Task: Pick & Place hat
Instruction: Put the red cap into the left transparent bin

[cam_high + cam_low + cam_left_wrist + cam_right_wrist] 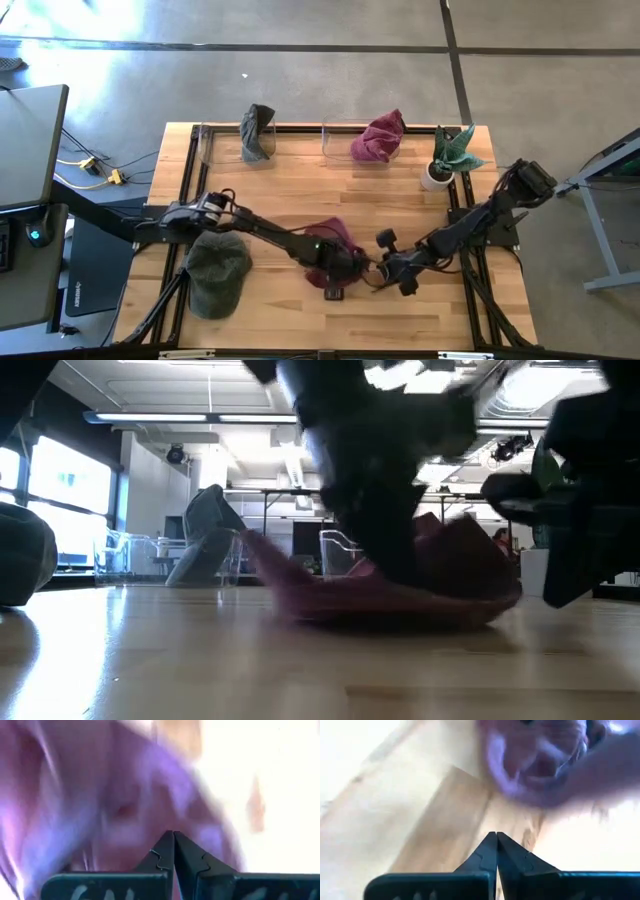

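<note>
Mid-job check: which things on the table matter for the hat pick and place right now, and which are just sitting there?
In play:
maroon hat
left hand on it
right hand beside it
clear bins

Lying about:
green cap
grey hat
binned maroon hat
potted plant
</note>
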